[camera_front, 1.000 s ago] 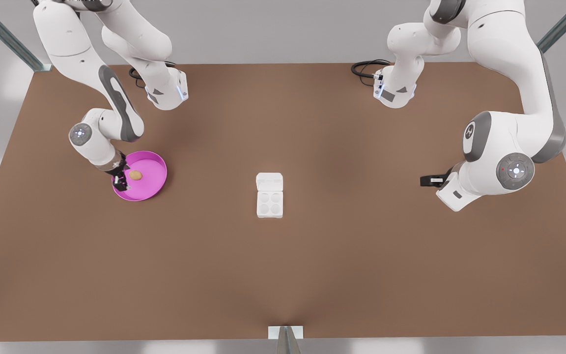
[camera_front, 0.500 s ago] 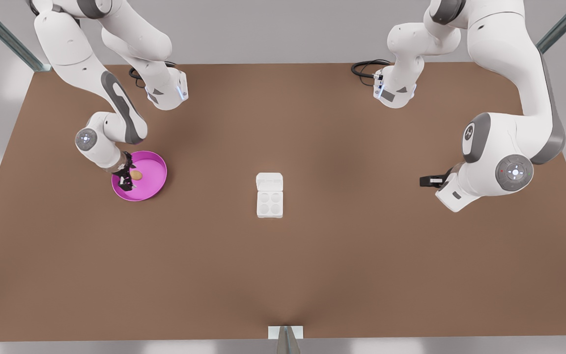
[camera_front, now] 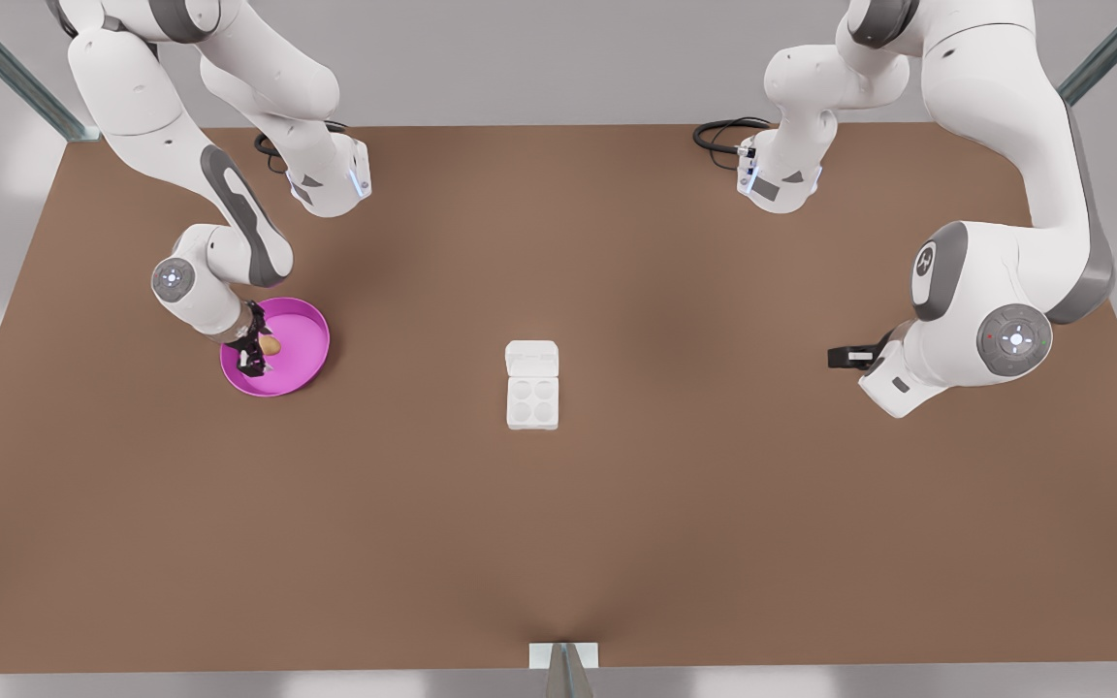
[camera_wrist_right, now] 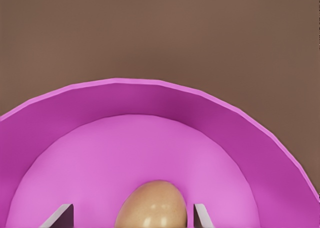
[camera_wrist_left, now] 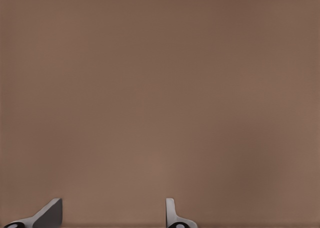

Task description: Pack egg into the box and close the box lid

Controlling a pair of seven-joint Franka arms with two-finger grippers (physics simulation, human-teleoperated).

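Right wrist view: the egg [camera_wrist_right: 152, 204] is flanked by the right end effector's [camera_wrist_right: 131, 215] parted fingers inside the dish [camera_wrist_right: 240, 133]. The left end effector [camera_wrist_left: 112, 213], fingers apart, is held waiting over the bare surface [camera_wrist_left: 160, 87], well apart from the box [camera_front: 532, 386].

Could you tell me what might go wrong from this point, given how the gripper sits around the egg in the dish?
1. The right gripper is open around the egg in the pink dish; the smooth egg could slip or roll as the fingers close.
2. A finger low in the dish might nudge it.
3. The box has small cups, so an off-centre release could miss. The left gripper waits open over the table.
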